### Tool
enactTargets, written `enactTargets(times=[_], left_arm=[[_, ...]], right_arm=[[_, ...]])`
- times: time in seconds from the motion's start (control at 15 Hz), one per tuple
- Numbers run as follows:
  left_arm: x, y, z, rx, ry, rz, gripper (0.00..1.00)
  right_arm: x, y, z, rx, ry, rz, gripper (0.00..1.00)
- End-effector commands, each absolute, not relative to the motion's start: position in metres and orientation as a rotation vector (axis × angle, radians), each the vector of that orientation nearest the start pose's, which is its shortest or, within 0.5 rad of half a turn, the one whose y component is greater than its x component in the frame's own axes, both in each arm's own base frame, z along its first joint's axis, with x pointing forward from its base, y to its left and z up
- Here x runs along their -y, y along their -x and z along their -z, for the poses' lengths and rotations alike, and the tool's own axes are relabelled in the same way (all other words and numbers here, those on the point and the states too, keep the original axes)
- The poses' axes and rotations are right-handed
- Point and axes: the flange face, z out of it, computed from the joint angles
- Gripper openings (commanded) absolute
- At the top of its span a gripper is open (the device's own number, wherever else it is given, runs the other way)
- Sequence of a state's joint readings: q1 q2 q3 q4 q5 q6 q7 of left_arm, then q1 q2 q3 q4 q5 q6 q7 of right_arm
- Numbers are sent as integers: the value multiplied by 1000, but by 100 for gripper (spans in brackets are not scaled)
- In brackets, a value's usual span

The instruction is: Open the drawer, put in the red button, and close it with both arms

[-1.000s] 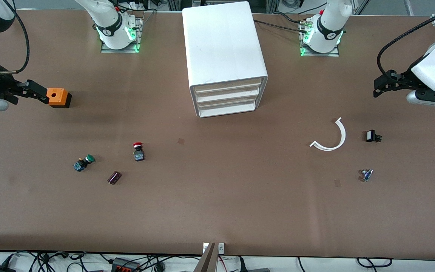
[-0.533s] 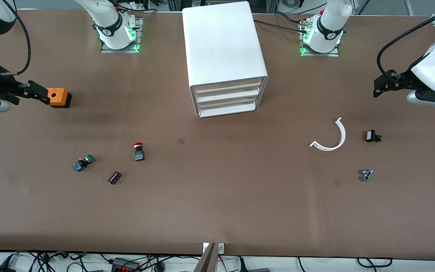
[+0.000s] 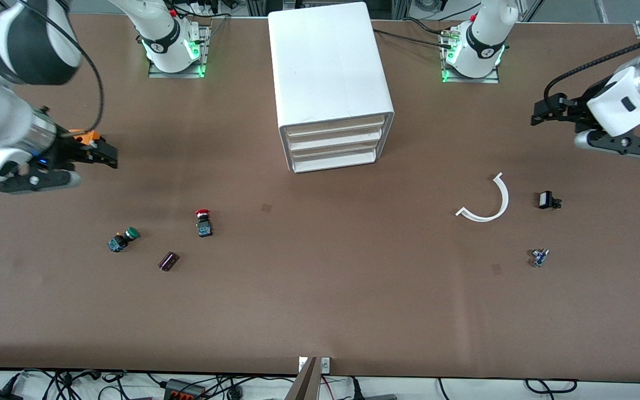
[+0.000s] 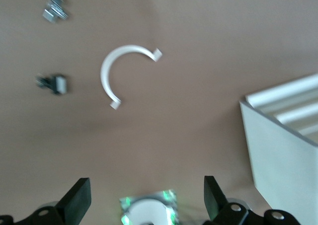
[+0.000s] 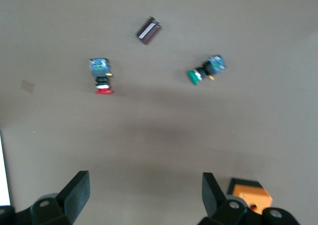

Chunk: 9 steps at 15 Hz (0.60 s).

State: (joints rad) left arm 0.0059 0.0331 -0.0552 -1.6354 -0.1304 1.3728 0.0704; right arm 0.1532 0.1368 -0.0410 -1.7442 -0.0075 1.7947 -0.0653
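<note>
- Red button (image 3: 203, 221): lies on the bare table toward the right arm's end, nearer the front camera than the cabinet; nothing touches it. It also shows in the right wrist view (image 5: 102, 77).
- Green button (image 3: 123, 239): lies on its side near the red button, farther toward the right arm's end of the table.
- Small dark purple block (image 3: 168, 260): lies between the two buttons, slightly nearer the front camera than both.
- Orange box (image 3: 88, 135): sits at the right arm's end of the table, partly hidden under the right gripper.
- White drawer cabinet (image 3: 331, 83): stands mid-table between the two bases; all three drawers (image 3: 334, 145) are shut, so their contents are hidden.
- White curved strip (image 3: 486, 201): lies toward the left arm's end, with a small black part (image 3: 548, 200) beside it and a small blue-and-silver part (image 3: 539, 257) nearer the front camera.
- Right gripper (image 3: 110, 158): hangs over the orange box, fingers (image 5: 74, 190) spread wide, holding nothing.
- Left gripper (image 3: 542, 111): hangs over bare table at the left arm's end, fingers (image 4: 77, 200) spread wide, holding nothing.
</note>
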Motion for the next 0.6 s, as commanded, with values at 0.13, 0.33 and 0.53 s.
enactTargets(times=[0.13, 0.33, 0.53], left_arm=[[84, -547, -506, -468, 3356, -898, 100], [109, -565, -454, -708, 3522, -1068, 100], [152, -578, -403, -895, 3708, -1152, 100]], right_arm=[[-116, -620, -432, 386, 3122, -132, 100], [-133, -633, -378, 380, 3088, -157, 100], [-150, -642, -335, 385, 3072, -135, 100]])
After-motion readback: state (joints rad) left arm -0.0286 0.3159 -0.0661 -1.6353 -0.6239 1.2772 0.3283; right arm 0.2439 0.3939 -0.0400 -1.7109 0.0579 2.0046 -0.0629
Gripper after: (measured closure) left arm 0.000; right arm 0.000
